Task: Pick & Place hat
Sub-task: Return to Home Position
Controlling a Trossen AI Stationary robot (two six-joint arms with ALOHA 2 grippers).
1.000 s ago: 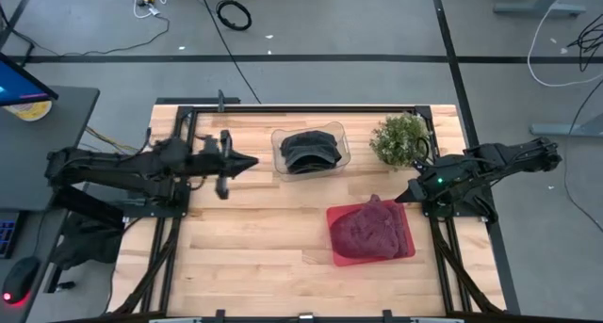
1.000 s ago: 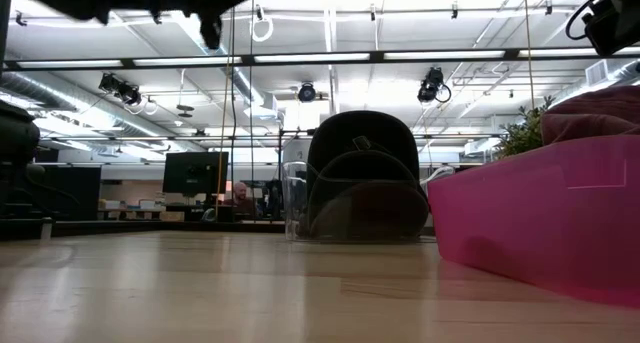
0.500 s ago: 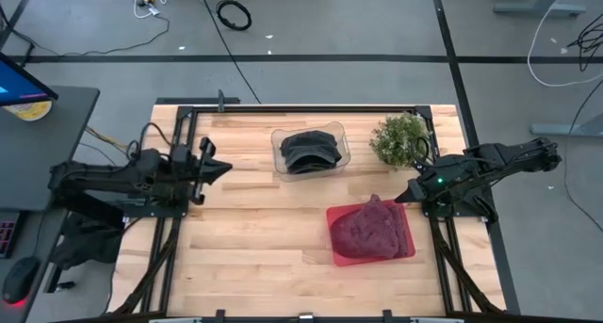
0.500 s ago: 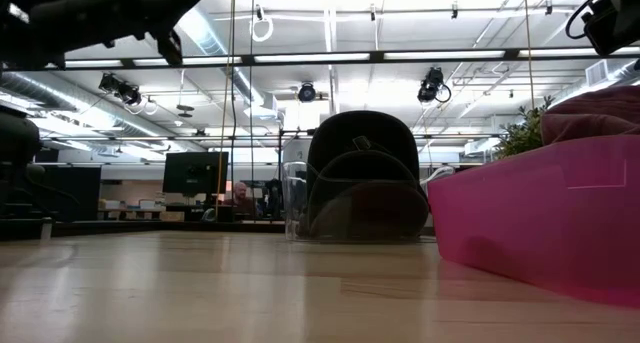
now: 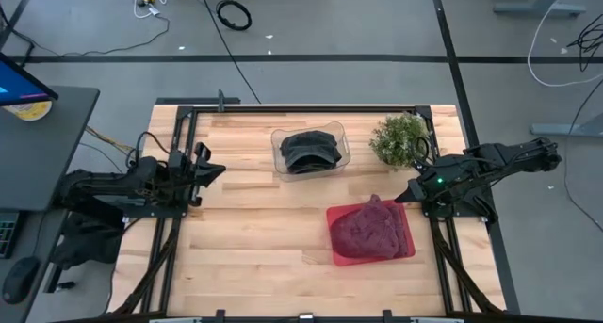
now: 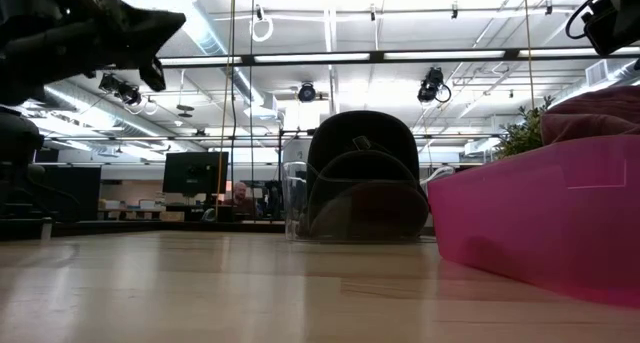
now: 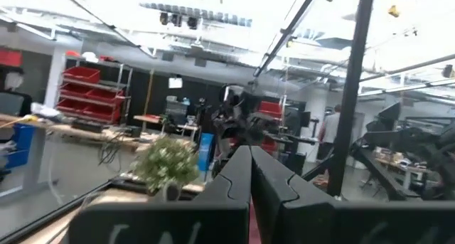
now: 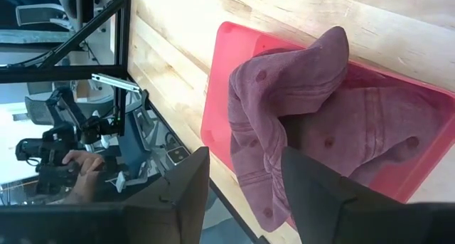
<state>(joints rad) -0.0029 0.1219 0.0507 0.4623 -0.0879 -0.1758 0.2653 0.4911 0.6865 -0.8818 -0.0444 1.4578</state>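
Note:
A black hat (image 5: 311, 151) lies in a clear bin (image 5: 343, 156) at the table's far middle; in the low view the black hat (image 6: 362, 173) stands upright inside it. A maroon hat (image 5: 370, 231) is bunched up in a pink bin (image 5: 407, 251) on the right; the right wrist view looks down on this maroon hat (image 8: 298, 137). My left gripper (image 5: 221, 169) hangs shut and empty over the table's left edge, with its fingers closed together (image 7: 249, 158). My right gripper (image 5: 407, 196) is open and waits above the table's right side, just beyond the pink bin.
A small potted plant (image 5: 400, 139) stands at the far right corner, close to the right arm. Black frame rails (image 5: 179, 219) run along both sides of the table. Bare wood (image 5: 254, 238) lies between the left rail and the bins.
My left arm has drawn back toward the table's left edge and sunk a little, its gripper staying shut. The right arm, both hats and both bins have kept still.

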